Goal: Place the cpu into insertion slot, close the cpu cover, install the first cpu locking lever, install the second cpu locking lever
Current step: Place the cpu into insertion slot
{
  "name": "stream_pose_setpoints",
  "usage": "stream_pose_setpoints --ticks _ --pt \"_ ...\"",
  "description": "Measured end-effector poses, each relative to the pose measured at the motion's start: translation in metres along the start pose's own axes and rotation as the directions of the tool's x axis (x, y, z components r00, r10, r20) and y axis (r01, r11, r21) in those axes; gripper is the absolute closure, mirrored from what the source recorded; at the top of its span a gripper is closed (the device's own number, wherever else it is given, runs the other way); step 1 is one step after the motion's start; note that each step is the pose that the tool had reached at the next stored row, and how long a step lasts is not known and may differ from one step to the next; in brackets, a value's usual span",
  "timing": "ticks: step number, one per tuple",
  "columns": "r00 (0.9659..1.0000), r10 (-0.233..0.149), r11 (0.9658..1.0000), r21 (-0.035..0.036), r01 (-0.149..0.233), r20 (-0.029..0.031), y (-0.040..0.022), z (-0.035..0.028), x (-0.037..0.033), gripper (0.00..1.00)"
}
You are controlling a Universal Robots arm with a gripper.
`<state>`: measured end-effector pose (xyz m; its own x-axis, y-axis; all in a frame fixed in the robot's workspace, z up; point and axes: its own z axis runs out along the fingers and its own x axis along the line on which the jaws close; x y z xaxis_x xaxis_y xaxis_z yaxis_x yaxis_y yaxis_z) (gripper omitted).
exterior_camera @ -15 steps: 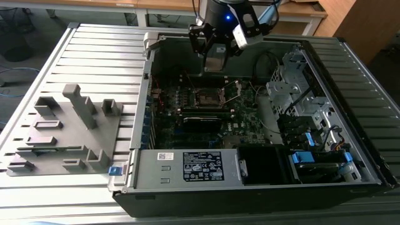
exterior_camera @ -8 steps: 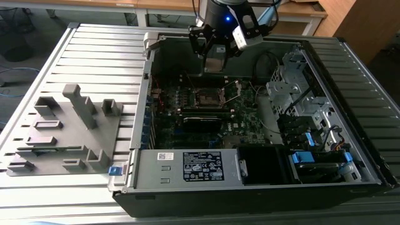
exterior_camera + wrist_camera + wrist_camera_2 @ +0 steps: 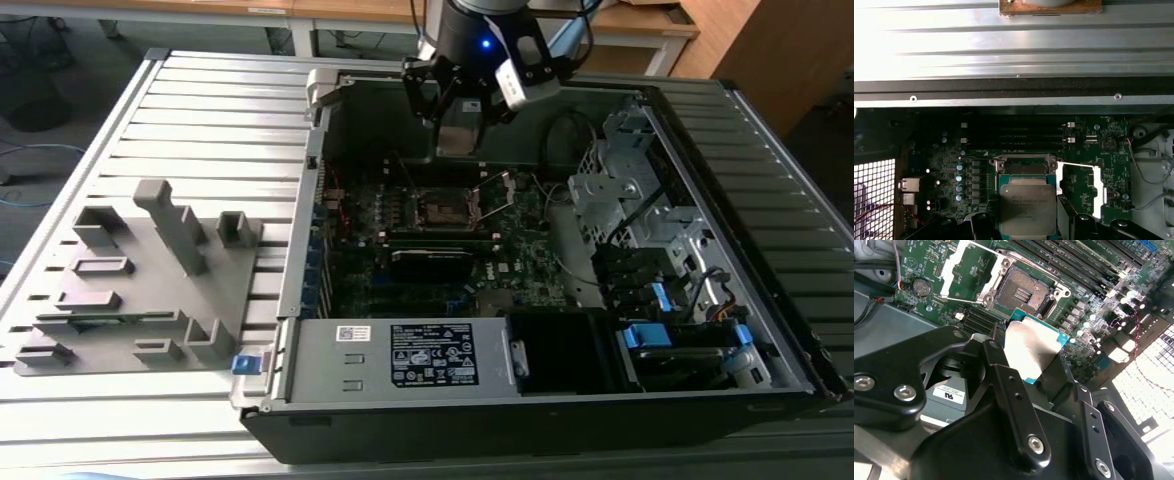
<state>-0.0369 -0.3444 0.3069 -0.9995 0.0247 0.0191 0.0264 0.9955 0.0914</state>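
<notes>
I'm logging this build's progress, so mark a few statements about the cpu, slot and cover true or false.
1. The fingers grip the cpu. True.
2. The cpu sits in the insertion slot. False: the slot is bare; the cpu is apart from it, in the fingers.
3. The cpu cover is closed over the slot. False: it stands swung open beside the slot.
4. The computer case lies open on a slatted metal table. True.
</notes>
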Motion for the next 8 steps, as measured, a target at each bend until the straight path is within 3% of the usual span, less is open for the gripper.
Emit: stream_pose_setpoints --ticks 8 --pt "1.0000 0.000 1.0000 0.0006 0.000 -0.0003 -0.0004 0.0043 -0.0001 0.46"
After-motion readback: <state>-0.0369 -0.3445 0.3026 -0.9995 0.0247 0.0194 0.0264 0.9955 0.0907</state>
